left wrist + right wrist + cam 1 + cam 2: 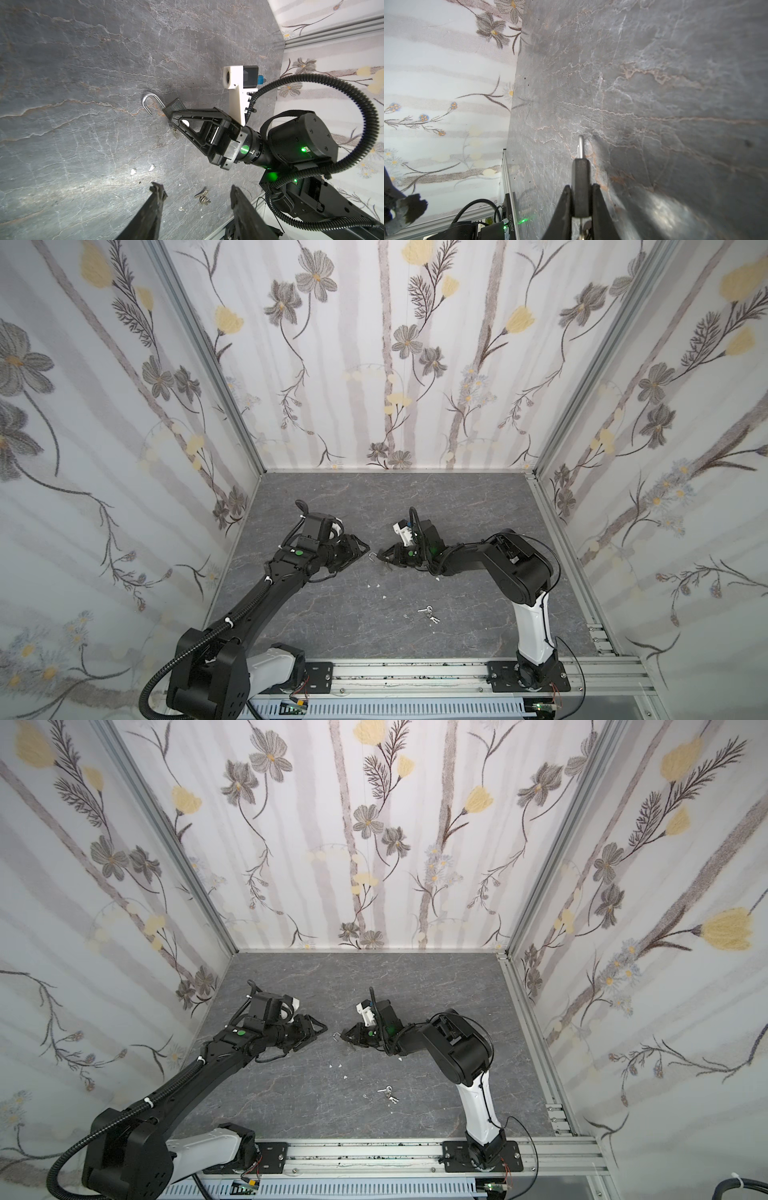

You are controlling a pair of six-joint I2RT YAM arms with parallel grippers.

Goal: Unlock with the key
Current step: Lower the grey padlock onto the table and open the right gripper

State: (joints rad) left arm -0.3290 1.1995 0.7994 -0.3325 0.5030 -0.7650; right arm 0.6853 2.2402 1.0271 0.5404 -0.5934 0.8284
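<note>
My right gripper is shut on a black padlock, its fingers pressed on both sides of the body. The padlock's silver shackle stands open, one end free, pointing towards my left arm. A small key with a ring hangs at the padlock's underside. My left gripper is open and empty, a short way left of the shackle.
A loose bunch of keys lies on the grey marbled table nearer the front. Small white scraps lie below the grippers. Flowered walls close in the left, back and right.
</note>
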